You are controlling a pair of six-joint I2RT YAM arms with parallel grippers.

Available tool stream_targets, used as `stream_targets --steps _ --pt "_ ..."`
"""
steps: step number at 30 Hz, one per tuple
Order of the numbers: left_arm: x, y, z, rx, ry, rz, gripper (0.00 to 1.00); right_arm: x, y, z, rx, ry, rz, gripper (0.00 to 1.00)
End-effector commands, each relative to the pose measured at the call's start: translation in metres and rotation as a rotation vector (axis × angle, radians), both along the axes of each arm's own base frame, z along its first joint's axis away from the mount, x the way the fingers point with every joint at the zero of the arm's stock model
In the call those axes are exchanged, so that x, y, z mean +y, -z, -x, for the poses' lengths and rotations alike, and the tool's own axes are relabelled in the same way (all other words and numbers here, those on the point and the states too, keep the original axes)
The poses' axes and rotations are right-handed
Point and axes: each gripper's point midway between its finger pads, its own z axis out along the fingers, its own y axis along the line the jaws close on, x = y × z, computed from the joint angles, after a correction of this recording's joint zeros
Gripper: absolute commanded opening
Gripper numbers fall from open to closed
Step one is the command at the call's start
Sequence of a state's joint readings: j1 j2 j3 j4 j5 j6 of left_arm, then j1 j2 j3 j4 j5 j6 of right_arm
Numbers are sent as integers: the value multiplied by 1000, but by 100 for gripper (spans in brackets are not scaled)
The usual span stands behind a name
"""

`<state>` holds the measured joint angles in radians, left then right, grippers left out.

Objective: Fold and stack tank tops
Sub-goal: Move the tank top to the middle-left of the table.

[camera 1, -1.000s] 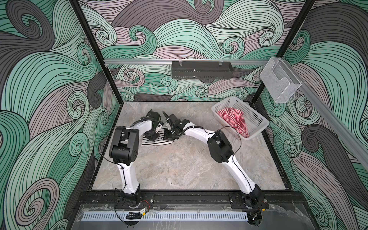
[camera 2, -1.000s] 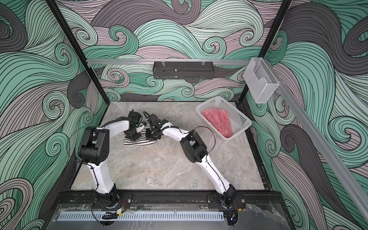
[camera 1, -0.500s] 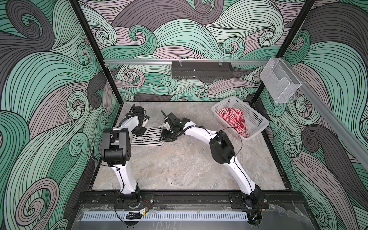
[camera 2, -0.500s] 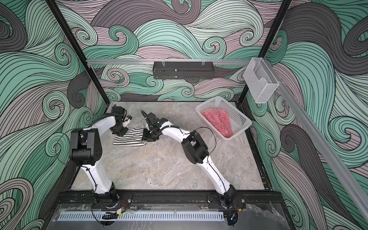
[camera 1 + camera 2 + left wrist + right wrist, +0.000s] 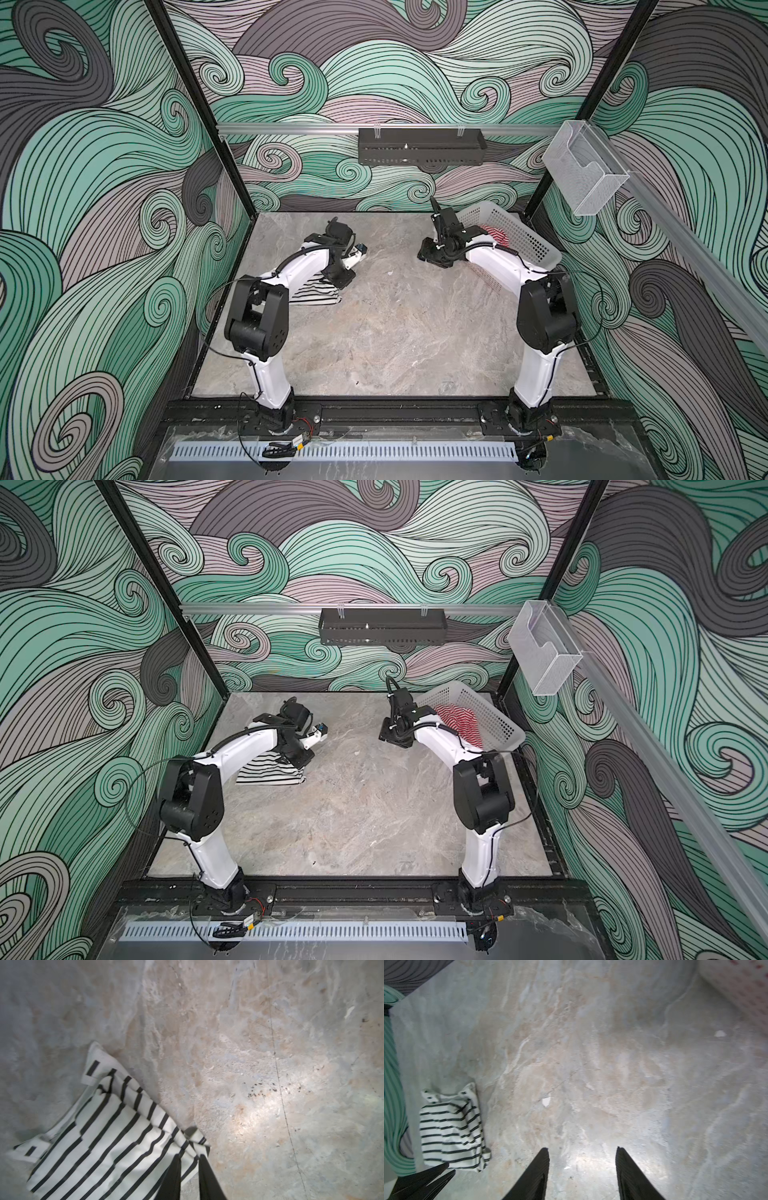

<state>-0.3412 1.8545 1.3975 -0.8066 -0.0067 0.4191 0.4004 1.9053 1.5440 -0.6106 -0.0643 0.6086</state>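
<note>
In both top views a grey, marble-patterned table (image 5: 395,332) (image 5: 353,820) is seen. It is enclosed by walls (image 5: 104,187) printed with green, mauve and grey waves, and by black frame posts (image 5: 199,124). An aluminium rail (image 5: 291,129) is fixed across the back wall, and a black perforated tray (image 5: 419,146) is hung on it. A clear plastic holder (image 5: 582,174) is mounted on the right side rail. The black-and-white tank top (image 5: 312,294) (image 5: 270,773) is laid in a bunched fold at the left of the table, partly covered by the left arm (image 5: 303,266). The left gripper (image 5: 338,279) (image 5: 300,759) is held above its right end. The right gripper (image 5: 430,258) (image 5: 392,737) is held above bare table just beside the white perforated basket (image 5: 528,241) (image 5: 494,717) in the far right corner. The red-and-white tank top (image 5: 495,239) (image 5: 461,723) is heaped in that basket.

In the left wrist view the left gripper (image 5: 190,1156) is shown with its jaws drawn almost together. A gathered corner of the black-and-white tank top (image 5: 99,1136) is seen below the tips. The rest of the cloth is spread on the mottled surface, which is marked with thin scratches and dark specks.

In the right wrist view the right gripper (image 5: 581,1148) is shown with its jaws wide apart and nothing between them, over brightly lit bare table. The black-and-white tank top (image 5: 448,1130) is seen well apart from it, with the left gripper's fingers (image 5: 425,1178) at its edge. A blurred stretch of the white perforated basket (image 5: 741,985) is also caught.
</note>
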Motion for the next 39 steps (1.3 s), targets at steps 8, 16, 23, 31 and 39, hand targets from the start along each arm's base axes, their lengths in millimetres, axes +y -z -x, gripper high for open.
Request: stream_targets --steps 8,16,23,31,39 --pt "23 45 -18 27 -91 -175 20 -105 -10 -24 -72 245 218 70" --pt "64 46 -25 36 -173 -282 20 -177 -4 -26 -35 376 256 73" --pt "83 42 -20 26 -163 -326 20 -213 -10 -23 -31 414 243 74" --pt "117 43 -22 34 -233 -374 20 -207 -33 -21 -149 368 108 75" --pt "152 41 -24 40 -318 -390 20 -245 -39 -18 -156 457 184 82"
